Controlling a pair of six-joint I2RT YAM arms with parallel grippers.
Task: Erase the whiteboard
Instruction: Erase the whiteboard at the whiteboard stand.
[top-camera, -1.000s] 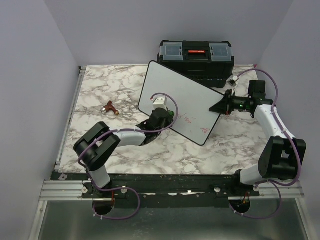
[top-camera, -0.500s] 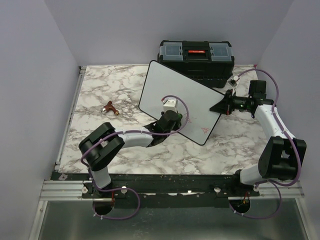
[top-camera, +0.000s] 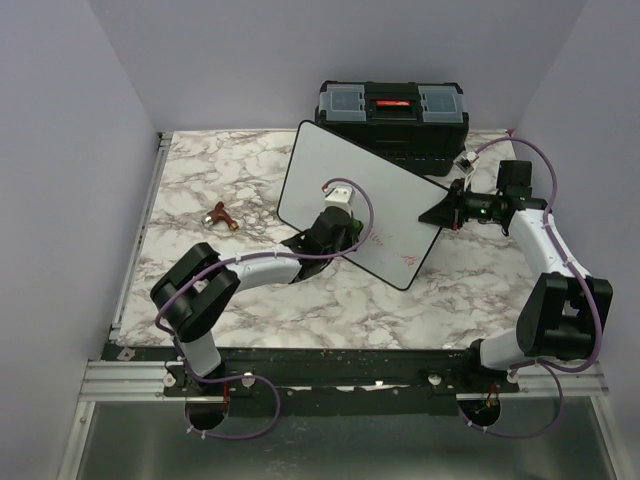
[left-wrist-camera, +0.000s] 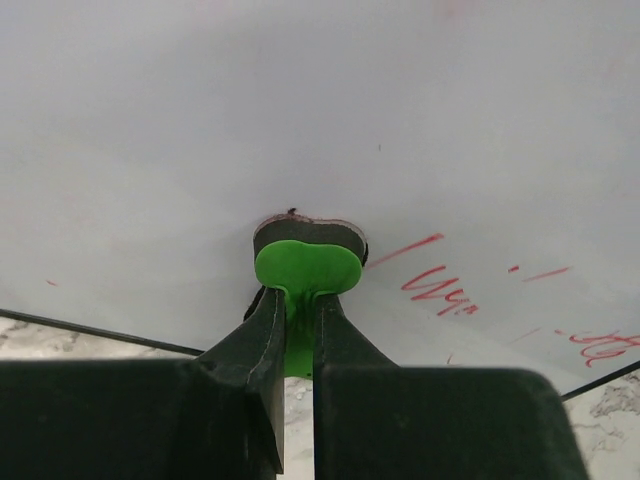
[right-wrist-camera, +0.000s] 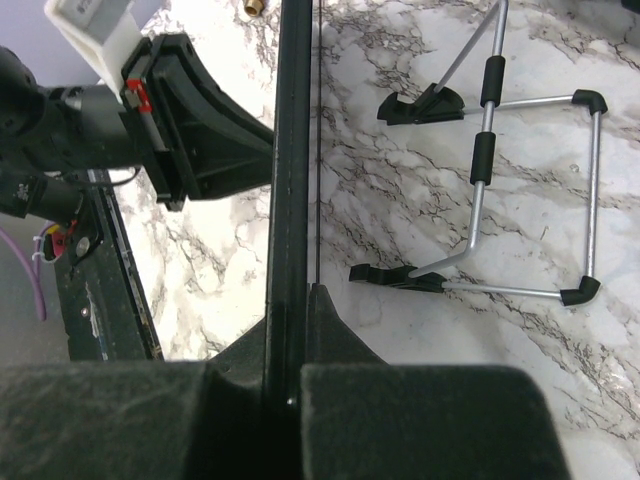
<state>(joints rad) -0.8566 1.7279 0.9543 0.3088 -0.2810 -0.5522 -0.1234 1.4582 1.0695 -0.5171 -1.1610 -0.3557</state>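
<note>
The whiteboard (top-camera: 372, 190) stands tilted in the middle of the table, with red marker lines (top-camera: 408, 258) near its lower right corner. My left gripper (top-camera: 345, 228) is shut on the handle of a green eraser (left-wrist-camera: 305, 265), whose dark pad is pressed against the board face (left-wrist-camera: 300, 100). Red marks (left-wrist-camera: 440, 290) lie just right of the eraser. My right gripper (top-camera: 440, 213) is shut on the board's thin black frame (right-wrist-camera: 293, 150) at its right corner, seen edge-on in the right wrist view.
A black toolbox (top-camera: 392, 112) with a red latch stands behind the board. A small brown and red object (top-camera: 220, 214) lies on the marble at the left. The board's wire stand (right-wrist-camera: 520, 190) with black feet rests behind it.
My left gripper has slid the eraser to the right along the lower part of the board, then a little up the board. The right gripper and the board have not moved.
</note>
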